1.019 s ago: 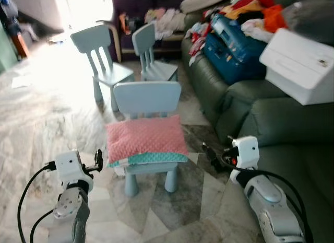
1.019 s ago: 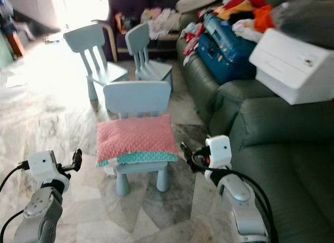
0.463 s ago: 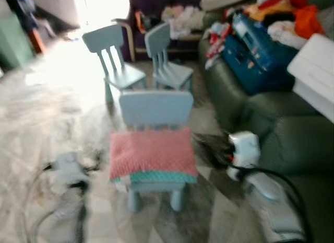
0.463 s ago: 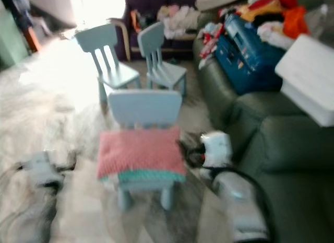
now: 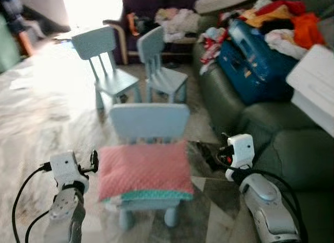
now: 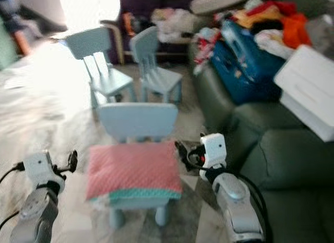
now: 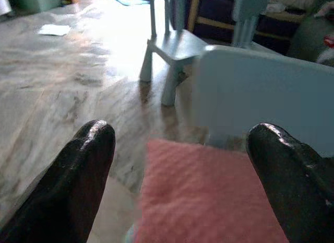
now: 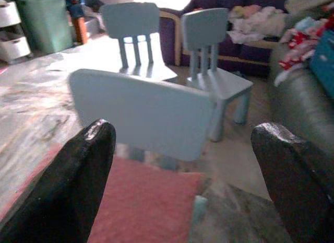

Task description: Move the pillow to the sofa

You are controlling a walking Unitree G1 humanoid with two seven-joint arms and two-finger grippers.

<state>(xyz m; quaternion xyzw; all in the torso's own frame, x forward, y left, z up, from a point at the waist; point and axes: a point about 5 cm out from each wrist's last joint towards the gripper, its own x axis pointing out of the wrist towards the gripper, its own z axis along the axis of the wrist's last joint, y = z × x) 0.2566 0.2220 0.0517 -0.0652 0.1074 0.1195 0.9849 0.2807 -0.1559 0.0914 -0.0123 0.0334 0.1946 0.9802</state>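
Grippers first, since they sit nearest to me: my left gripper (image 7: 180,149) hangs low on my left with its two black fingers (image 7: 78,170) spread wide, nothing between them, and its tips are just beside the left edge of the pillow (image 5: 143,169) without touching it. My right gripper (image 8: 185,143) is held out on the other side, jaws equally wide and empty, close to the pillow's right edge. Between my two arms stands a small pale blue chair (image 5: 148,123), its back toward the far side of the room, and the pink pillow lies flat on its seat, covering it and hanging a little over the front. A teal layer (image 5: 151,195) shows along the pillow's front edge. Marble-patterned floor (image 5: 42,117) runs under the chair and off to my left, bright where daylight falls on it.

To my right is the dark green sofa (image 5: 292,154), its nearest cushion bare. A white box (image 5: 315,86) rests on the sofa's arm farther along, and beyond it a blue suitcase (image 5: 253,55) lies among a heap of clothes (image 5: 282,18) in red, orange and white.

Farther ahead stand two more pale blue chairs (image 5: 107,65), side by side and just apart from each other. Behind them is a dark purple couch (image 5: 156,8) with more clothes on it.
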